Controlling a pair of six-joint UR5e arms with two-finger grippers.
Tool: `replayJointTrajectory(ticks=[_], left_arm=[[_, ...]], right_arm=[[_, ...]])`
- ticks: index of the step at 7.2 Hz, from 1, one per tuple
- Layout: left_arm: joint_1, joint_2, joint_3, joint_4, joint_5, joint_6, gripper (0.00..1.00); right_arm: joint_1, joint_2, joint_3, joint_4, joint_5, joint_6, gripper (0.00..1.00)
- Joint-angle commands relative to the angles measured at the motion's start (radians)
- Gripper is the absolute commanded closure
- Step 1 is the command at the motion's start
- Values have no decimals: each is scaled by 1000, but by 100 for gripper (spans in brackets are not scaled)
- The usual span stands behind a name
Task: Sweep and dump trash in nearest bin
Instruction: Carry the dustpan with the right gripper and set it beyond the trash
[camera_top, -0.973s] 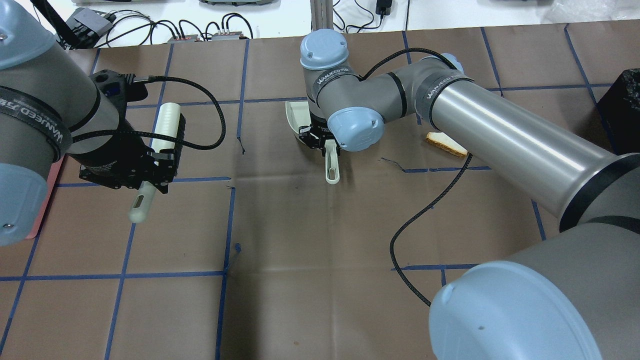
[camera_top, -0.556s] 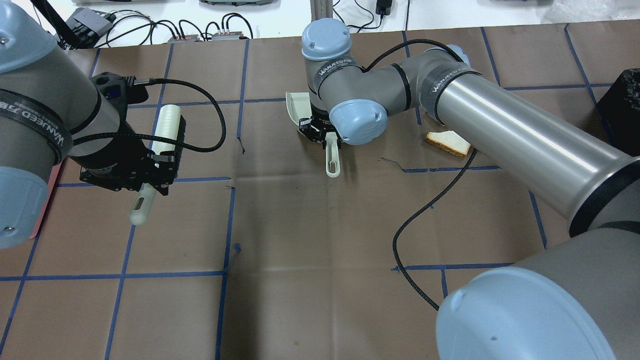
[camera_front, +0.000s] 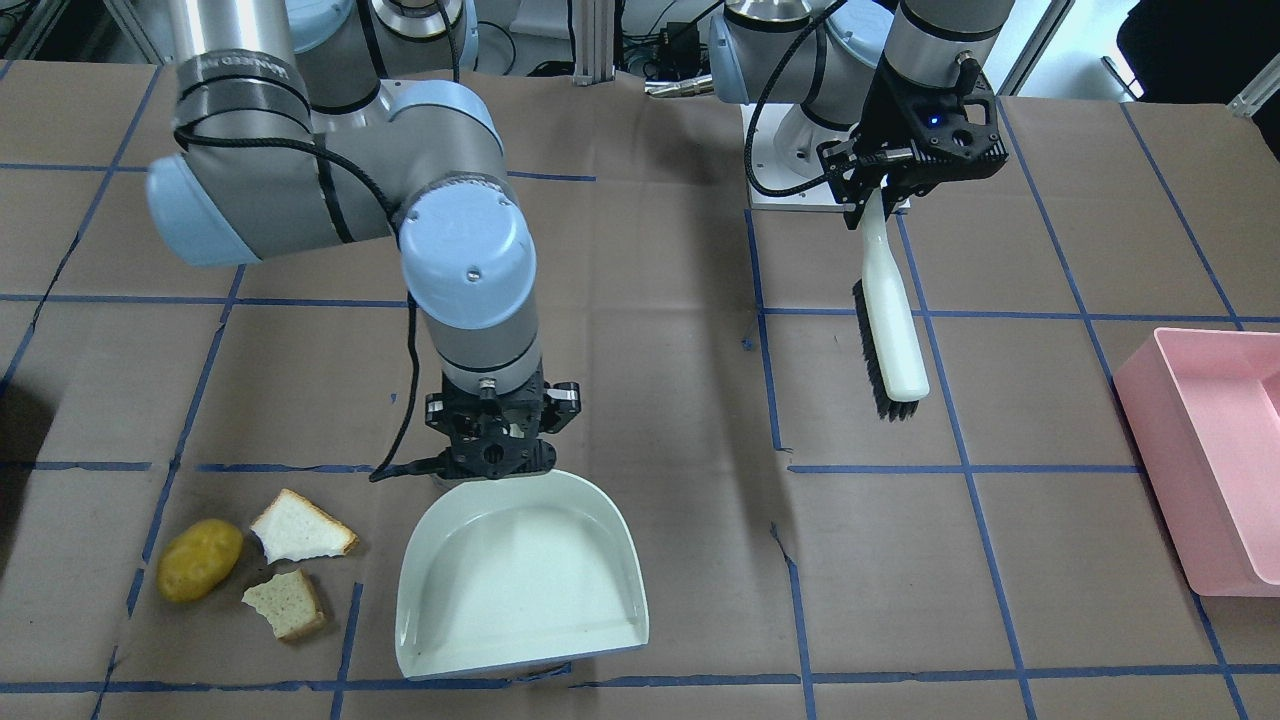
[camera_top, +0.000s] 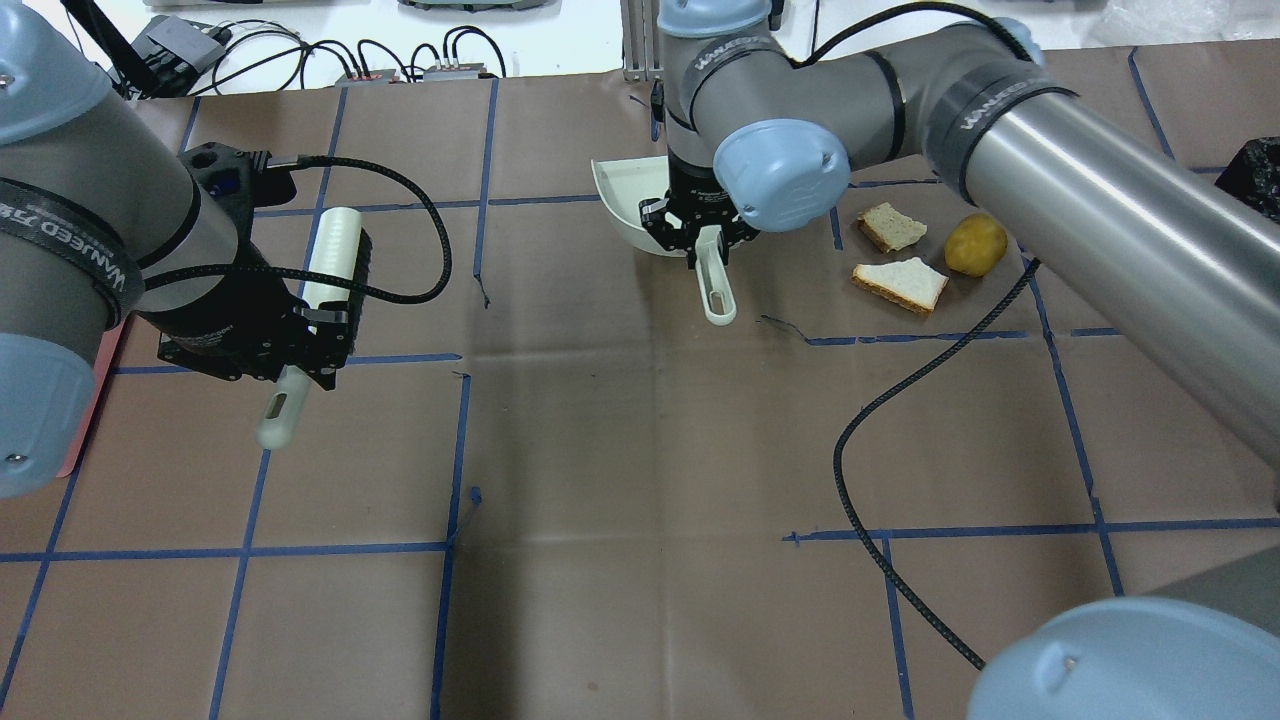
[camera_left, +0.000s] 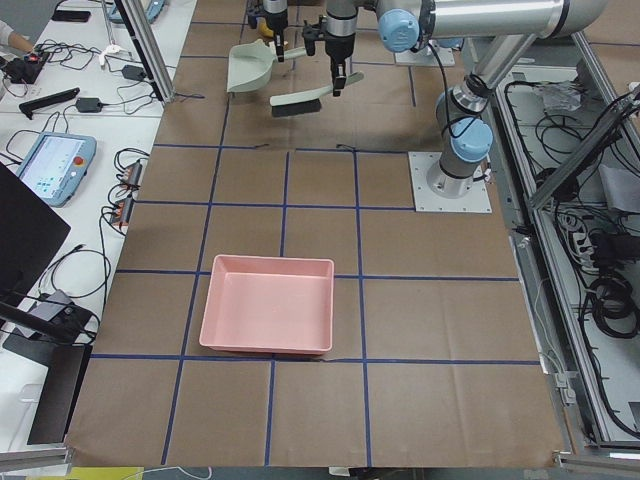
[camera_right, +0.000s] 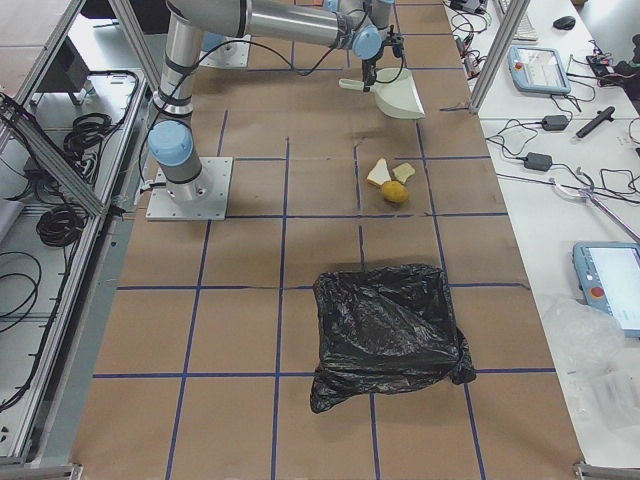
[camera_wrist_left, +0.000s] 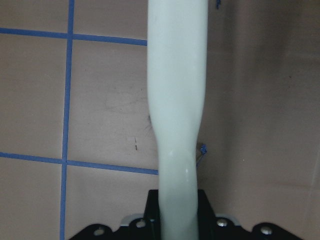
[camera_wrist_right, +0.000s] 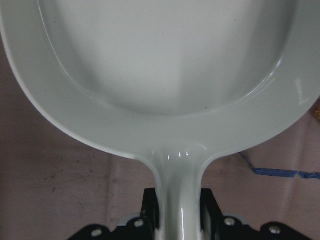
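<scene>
**Trash lies on the table beside the dustpan**

I am standing across the table (camera_front: 640, 300) from the robot. Off past my left, at that end of the table, sits a bin with a black bag (camera_right: 385, 335). The trash is next, on the brown paper. First comes the yellow-brown potato (camera_front: 200, 559). Just beside it are two torn bits of white bread, the top bread piece (camera_front: 300, 528) and the bottom bread piece (camera_front: 286, 603), close together.

Near the bread is the white dustpan (camera_front: 520, 590), bare inside, with its wide open edge facing me. The right gripper (camera_front: 497, 455) pinches the dustpan's handle between its two fingers. I cannot tell if the pan touches the paper.

Well apart, further to my right, the left gripper (camera_front: 880, 185) is clamped on the handle of the white brush (camera_front: 890, 330). The brush hangs down, with its black bristles turned toward the dustpan side.

Last, far on my right, sits the pink bin (camera_front: 1150, 420), open side up.
</scene>
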Motion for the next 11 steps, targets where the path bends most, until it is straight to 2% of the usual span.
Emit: replayJointTrajectory(ticks=[1,3,5,6,8,11], left_arm=[[0,10,-3,-1,0,-4,100],[0,8,-3,-1,2,-3,100],[0,2,3,-1,2,-3,100],[0,-6,4,-1,2,-3,100],[0,-6,-3,-1,-3,-6,100],[0,-15,-4,-9,-18,2,100]], right_arm=[[-89,-73,3,85,-3,-173,87],[-246,-109,5,139,-14,-528,88],[-397,-113,6,141,-29,-849,89],[-469,-113,6,136,-93,-1039,90],[-613,-111,-2,112,-106,-1378,91],[-698,-91,9,-55,-182,-1765,96]])
